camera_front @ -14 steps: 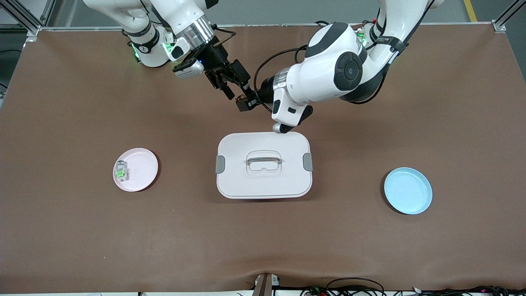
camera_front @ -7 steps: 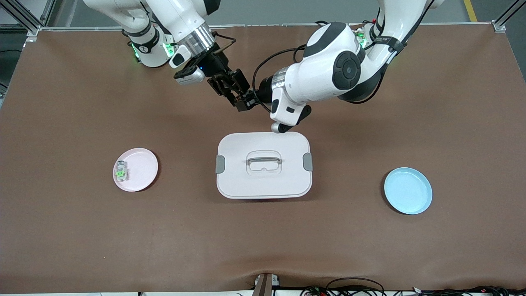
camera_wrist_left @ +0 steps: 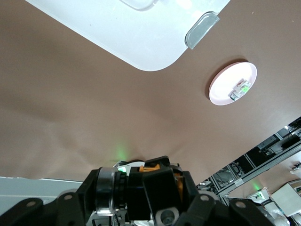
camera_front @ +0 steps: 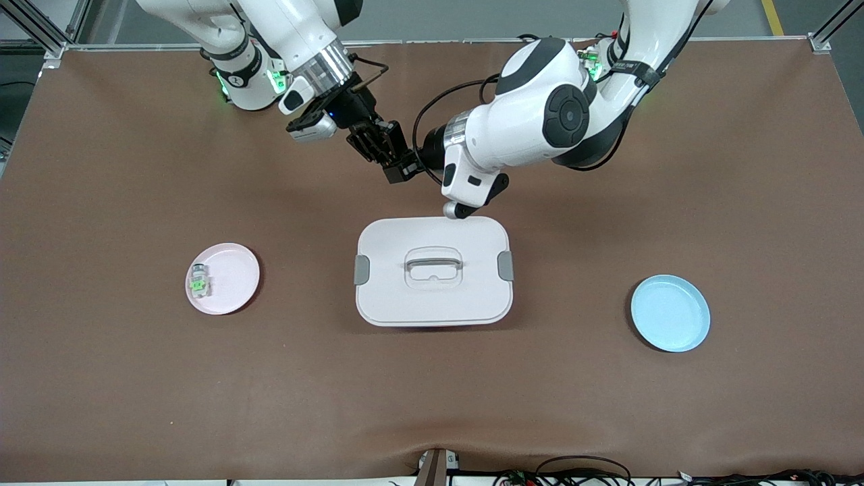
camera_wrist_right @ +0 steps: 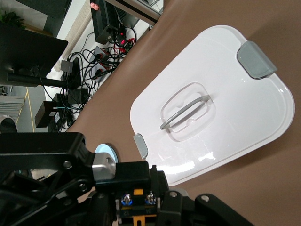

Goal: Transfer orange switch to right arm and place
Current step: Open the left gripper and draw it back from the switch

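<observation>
Handover mid-air — both grippers clamped on the orange switch (camera_front: 399, 170).
Held over bare table (camera_front: 135, 378) just above the white lidded box (camera_front: 432, 270), left gripper (camera_front: 413, 165) and right gripper (camera_front: 388, 158) meeting on it. Next, by judgement: release on the left only, then carry to a plate — probably the pink plate (camera_front: 233, 273) with the green-lit switch (camera_front: 198, 283).

White lidded box (camera_front: 433, 305), grey side clips, mid-table. Pink plate (camera_front: 233, 280) toward right arm's end, pale switch with green light (camera_front: 198, 283) on it. Blue plate (camera_front: 670, 313) toward left arm's end.
</observation>
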You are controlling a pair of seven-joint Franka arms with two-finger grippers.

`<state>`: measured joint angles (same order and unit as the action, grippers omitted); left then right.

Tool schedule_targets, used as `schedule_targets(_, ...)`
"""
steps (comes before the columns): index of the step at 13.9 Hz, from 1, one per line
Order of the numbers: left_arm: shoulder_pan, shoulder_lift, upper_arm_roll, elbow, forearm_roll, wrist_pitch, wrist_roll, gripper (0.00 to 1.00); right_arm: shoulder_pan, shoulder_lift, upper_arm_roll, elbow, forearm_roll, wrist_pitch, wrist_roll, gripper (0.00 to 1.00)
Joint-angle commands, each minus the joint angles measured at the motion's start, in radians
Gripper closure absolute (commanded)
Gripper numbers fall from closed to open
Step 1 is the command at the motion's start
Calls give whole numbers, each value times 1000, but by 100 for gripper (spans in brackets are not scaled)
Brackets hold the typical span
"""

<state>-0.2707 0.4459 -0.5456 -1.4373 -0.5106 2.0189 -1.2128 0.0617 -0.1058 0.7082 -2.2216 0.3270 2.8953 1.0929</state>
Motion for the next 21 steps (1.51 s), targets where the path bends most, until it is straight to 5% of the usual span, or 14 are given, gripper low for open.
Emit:
schedule_targets(1, -15, 10, 3, 21, -11, 4, -11, 100, -25, 14, 25, 20, -22, 4, 19, 100)
schedule_targets(2, -15, 8, 3, 21, -9, 4, -8, 70, -25, 14, 25, 20, -22, 4, 21, 100)
schedule_targets(3, -15, 7, 4, 21, -3, 4, -1, 1, -25, 14, 25, 20, -22, 4, 30, 100)
schedule_targets(9, 8, -6, 13, 61, 39, 3, -2, 0, -23, 14, 25, 20, -23, 4, 51, 100)
schedule_targets(15, 44, -42, 189, 83, 202, 3, 10, 0, -40, 24, 22, 31, -80, -27, -101, 100)
schedule_targets(21, 88, -39, 256, 77, 542, -69, 148, 0, -144, 34, 19, 157, -126, -432, -642, 100)
